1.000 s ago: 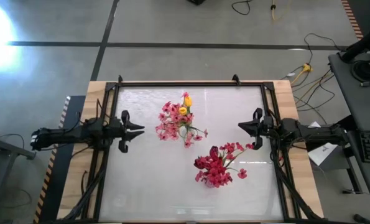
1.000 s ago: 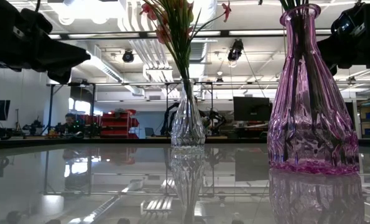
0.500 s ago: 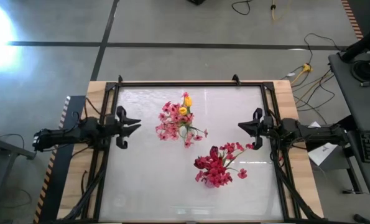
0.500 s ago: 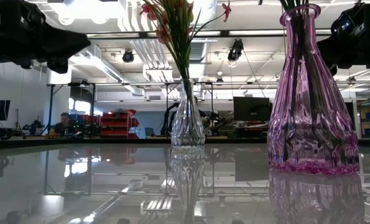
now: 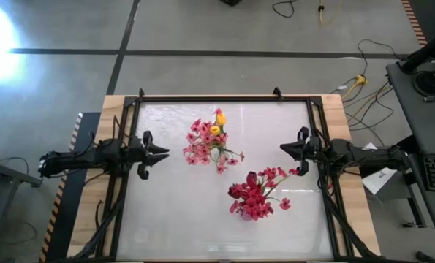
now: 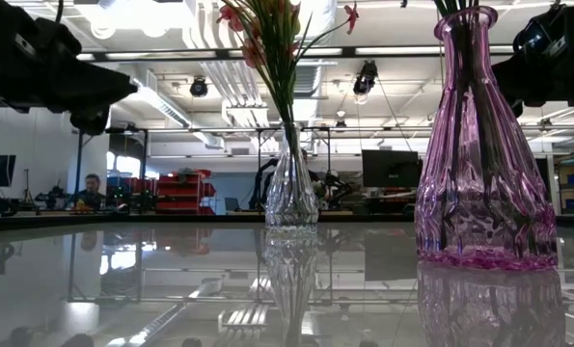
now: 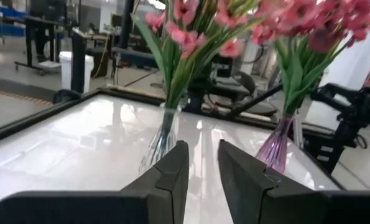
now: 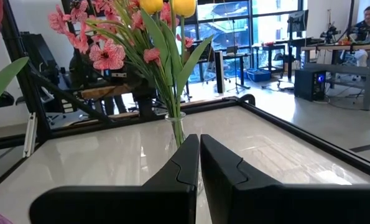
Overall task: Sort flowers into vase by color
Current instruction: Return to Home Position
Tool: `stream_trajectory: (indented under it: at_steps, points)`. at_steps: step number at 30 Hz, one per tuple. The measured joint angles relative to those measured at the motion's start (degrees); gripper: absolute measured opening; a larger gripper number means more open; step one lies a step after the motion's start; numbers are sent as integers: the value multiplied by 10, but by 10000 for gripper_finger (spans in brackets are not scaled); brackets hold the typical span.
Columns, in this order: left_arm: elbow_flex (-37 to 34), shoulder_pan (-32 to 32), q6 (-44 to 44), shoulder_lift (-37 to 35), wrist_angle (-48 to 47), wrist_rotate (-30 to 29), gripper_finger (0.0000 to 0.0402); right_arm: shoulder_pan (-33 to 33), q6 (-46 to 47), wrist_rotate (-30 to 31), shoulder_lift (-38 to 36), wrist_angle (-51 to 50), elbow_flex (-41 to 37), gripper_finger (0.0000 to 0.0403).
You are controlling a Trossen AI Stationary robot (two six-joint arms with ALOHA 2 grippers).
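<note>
A clear glass vase [image 6: 291, 193] stands mid-table toward the far side. It holds pink blossom sprays and yellow tulips [image 5: 211, 140] by their green stems. A purple glass vase [image 6: 479, 154] stands nearer and to the right, holding red blossoms and dark red buds [image 5: 255, 196]. My left gripper [image 5: 159, 152] hovers above the table left of the clear vase, with a narrow gap between its fingers [image 7: 202, 163]. My right gripper [image 5: 283, 148] hovers right of both vases, pointing at the clear vase [image 8: 177, 127], fingers shut [image 8: 199, 149]. Neither gripper holds anything.
A black frame [image 5: 224, 97] borders the glossy white tabletop, with wooden strips outside it. Bare surface lies between each gripper and the vases and along the near left part [image 5: 173, 219]. A person [image 6: 93, 185] sits far back in the room.
My left gripper swung a little toward the left and far edges and rose slightly, then came back to about where it was a second ago. The vases, the flowers and the right arm have stayed still.
</note>
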Motion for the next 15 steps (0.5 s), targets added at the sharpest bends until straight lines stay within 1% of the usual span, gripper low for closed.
stream_trajectory:
  at_steps: [2, 7, 10, 15]
  points:
    - [0, 2, 3, 0, 11, 5, 75, 0, 0, 0, 1, 0, 0, 9]
    - [0, 7, 40, -1, -1, 10, 75, 0, 0, 0, 1, 0, 0, 9]
    - [0, 8, 90, 1, 0, 5, 75, 0, 0, 0, 2, 0, 0, 9]
    - [0, 8, 97, 4, -2, 2, 75, 0, 0, 0, 2, 0, 0, 9]
